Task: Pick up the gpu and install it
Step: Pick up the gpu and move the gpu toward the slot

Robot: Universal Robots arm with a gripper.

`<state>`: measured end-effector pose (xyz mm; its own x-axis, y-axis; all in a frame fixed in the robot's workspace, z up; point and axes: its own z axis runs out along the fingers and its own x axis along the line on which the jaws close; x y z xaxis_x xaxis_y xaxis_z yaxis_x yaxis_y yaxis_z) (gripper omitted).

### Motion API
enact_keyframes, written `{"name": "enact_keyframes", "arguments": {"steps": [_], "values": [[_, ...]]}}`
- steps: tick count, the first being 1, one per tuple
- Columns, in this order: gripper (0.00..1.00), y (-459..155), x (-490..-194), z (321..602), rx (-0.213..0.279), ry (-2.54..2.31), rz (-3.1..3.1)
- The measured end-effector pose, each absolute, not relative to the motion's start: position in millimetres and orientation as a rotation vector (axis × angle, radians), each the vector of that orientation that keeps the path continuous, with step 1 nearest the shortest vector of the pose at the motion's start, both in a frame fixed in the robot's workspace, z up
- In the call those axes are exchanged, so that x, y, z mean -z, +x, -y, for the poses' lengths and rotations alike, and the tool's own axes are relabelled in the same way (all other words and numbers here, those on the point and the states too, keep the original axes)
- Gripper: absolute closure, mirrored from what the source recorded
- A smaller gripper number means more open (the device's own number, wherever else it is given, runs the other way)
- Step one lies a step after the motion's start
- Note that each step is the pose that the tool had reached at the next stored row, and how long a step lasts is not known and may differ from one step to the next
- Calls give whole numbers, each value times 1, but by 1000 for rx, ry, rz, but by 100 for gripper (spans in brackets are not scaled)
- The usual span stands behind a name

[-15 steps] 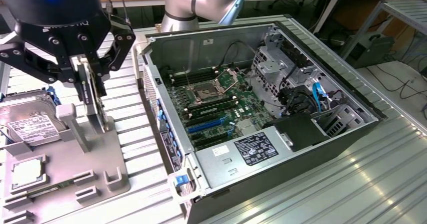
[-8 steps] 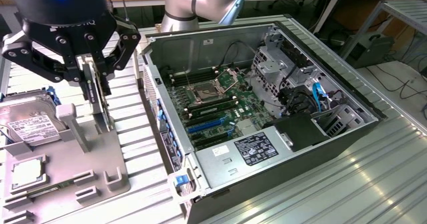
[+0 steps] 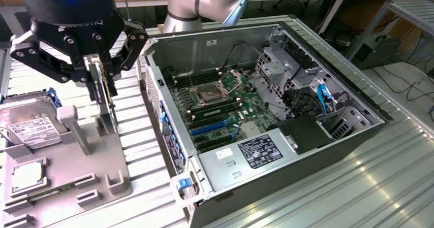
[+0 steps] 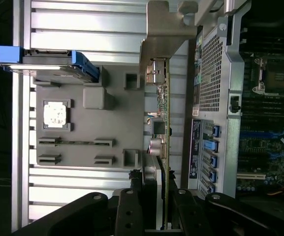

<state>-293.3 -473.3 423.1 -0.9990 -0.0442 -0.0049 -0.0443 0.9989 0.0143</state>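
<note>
Jaws pinch thin gpu [image 4: 164, 105] edge-on, silvery bracket [image 4: 167, 34] at end.

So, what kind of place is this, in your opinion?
Probably a robotics lab bench for computer assembly: an open computer case on an aluminium profile table, a grey fixture with parts, and the gripper holding the gpu.

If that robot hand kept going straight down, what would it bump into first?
Probably the grey parts holder right beneath it. The GPU gripped in the hand sticks out below, so the card would touch first; the gap is unclear.
</note>
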Motion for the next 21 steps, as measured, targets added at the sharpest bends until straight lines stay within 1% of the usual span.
{"name": "enact_keyframes", "arguments": {"steps": [21], "values": [[72,-278,-423,473,-22,-70,-3136]]}}
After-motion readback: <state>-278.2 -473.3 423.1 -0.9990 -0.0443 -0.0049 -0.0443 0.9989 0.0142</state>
